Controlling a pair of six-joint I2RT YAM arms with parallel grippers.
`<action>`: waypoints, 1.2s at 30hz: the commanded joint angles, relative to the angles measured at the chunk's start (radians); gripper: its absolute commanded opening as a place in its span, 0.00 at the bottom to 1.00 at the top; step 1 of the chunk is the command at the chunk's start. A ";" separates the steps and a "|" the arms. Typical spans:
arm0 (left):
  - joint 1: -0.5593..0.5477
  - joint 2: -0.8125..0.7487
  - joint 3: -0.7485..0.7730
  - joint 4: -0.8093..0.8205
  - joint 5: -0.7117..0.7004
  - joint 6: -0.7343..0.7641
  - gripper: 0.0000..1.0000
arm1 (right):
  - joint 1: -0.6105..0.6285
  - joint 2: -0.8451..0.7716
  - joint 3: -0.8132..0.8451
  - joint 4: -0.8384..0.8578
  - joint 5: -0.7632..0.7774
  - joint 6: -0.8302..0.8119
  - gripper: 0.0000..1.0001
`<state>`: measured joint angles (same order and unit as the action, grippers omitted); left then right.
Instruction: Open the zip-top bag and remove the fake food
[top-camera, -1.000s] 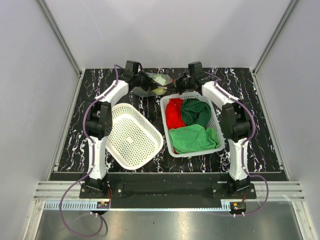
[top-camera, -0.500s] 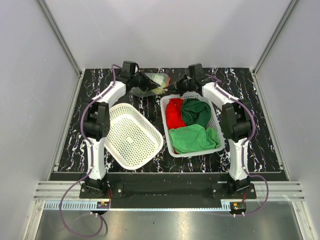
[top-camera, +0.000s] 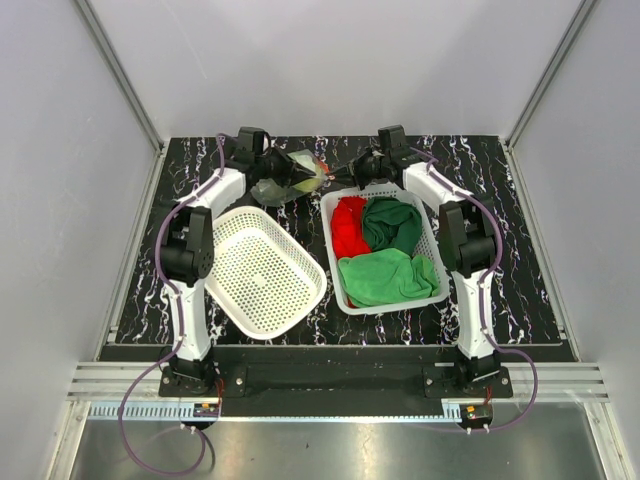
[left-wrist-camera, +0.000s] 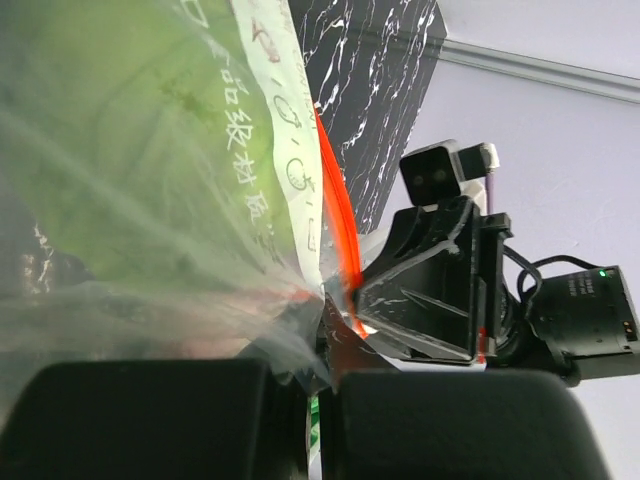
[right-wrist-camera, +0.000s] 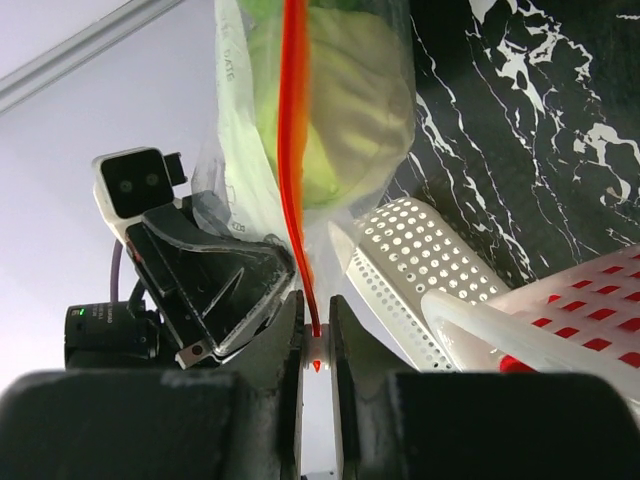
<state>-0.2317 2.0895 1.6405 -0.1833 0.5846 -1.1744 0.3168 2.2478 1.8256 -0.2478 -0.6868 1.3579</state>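
- I see the zip-top bag (top-camera: 293, 172) near the far edge of the surface (top-camera: 520, 250), about midway along it, stretched between both grippers.
- My left gripper (left-wrist-camera: 315, 405) is fully closed, with crinkled clear plastic from the bag's edge pinched between its fingers.
- My right gripper (right-wrist-camera: 315, 345) is closed to a narrow gap, clamping the red-orange zip strip (right-wrist-camera: 293, 150) at its end.
- The fake food (right-wrist-camera: 350, 90) is inside the bag: a pale yellow-green cabbage-like ball and a greener mass.
- A white panel on the bag carries green printed characters, sideways and creased; I cannot read them.
- An empty white perforated basket (top-camera: 265, 270) sits nearer the left edge; a second basket (top-camera: 432, 250) holds red and green cloths (top-camera: 385, 275).
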 joint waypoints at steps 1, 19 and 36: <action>0.028 -0.091 -0.018 0.041 0.047 0.031 0.00 | -0.041 -0.051 -0.018 0.030 0.023 -0.031 0.08; -0.106 -0.337 0.004 -0.122 -0.168 0.865 0.71 | -0.018 -0.102 0.043 -0.066 -0.008 0.034 0.08; -0.219 -0.330 -0.104 -0.001 -0.226 1.630 0.57 | -0.001 -0.070 0.205 -0.274 0.046 0.050 0.09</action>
<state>-0.4503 1.7306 1.5181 -0.2432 0.3096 0.3344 0.2996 2.2208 1.9453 -0.4866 -0.6426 1.3880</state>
